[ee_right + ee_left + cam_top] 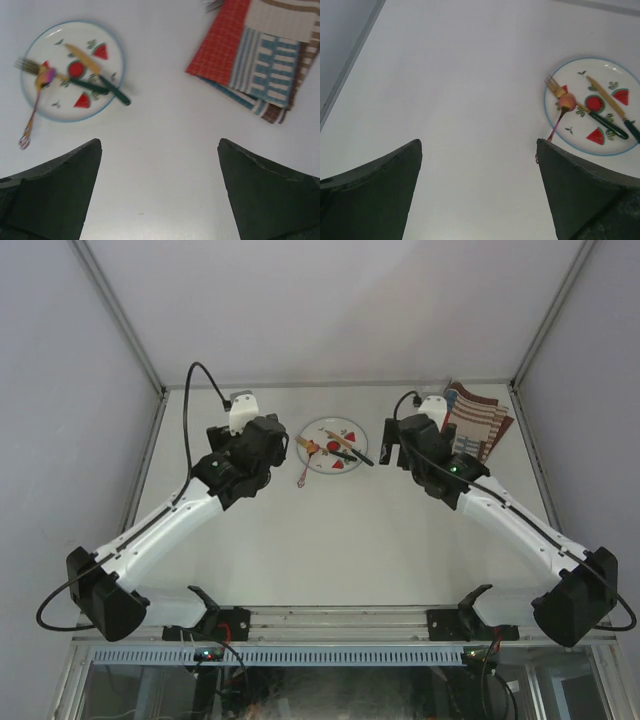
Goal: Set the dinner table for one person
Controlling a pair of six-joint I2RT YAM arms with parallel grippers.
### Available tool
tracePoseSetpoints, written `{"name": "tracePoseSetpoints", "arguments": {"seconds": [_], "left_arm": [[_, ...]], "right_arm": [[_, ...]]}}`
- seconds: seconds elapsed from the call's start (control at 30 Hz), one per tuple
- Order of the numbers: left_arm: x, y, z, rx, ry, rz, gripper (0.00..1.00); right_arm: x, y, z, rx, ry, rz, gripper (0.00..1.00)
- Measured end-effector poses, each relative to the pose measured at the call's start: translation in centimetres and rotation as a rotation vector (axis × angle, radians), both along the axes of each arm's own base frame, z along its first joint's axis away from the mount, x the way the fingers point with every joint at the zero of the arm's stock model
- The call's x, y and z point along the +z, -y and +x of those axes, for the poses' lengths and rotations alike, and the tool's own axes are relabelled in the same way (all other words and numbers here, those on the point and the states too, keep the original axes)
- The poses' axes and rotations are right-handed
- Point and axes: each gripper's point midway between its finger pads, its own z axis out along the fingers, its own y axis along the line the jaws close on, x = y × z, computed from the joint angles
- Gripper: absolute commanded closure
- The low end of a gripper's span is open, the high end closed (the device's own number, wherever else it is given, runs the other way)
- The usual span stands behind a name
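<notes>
Place setting not yet begun on the dinner table (330, 540).
From above: plate (335, 421) at the far middle under piled cutlery, placemat (480, 420) folded at the far right corner. From the left wrist: left gripper (479, 145) spread wide, empty, short of fork (554, 86) and spoon (566, 102). From the right wrist: right gripper (159, 145) spread likewise, empty; best to pinch the placemat's near edge first, low and flat.

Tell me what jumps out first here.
The watermelon-patterned plate at the far middle of the dinner table, with a fork, knife and spoon piled across it. A folded striped placemat lies in the far right corner. The left gripper and right gripper flank the plate, both open and empty.
</notes>
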Motion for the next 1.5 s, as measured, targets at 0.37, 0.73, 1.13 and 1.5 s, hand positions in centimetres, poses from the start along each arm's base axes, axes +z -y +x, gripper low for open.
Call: {"name": "tracePoseSetpoints", "arguments": {"seconds": [0.37,0.73,1.13,1.5], "left_arm": [[2.8,0.5,-0.9,-0.121,0.143,-0.041,0.0],[-0.5,1.9,0.6,-0.157,0.037,-0.04,0.98],[-1.5,4.9,1.6,-0.232,0.042,-0.151,1.0],[-5.3,11.5,2.1,-0.378,-0.042,-0.237,0.79]], "right_arm": [[1.8,2.7,-0.6,-0.151,0.117,-0.097,0.0],[3.7,5.5,-1.2,-0.197,0.145,-0.067,0.16],[0.5,7.7,-0.9,-0.208,0.067,-0.138,0.99],[-2.1,16.7,3.0,-0.445,-0.008,-0.088,0.0]]}}
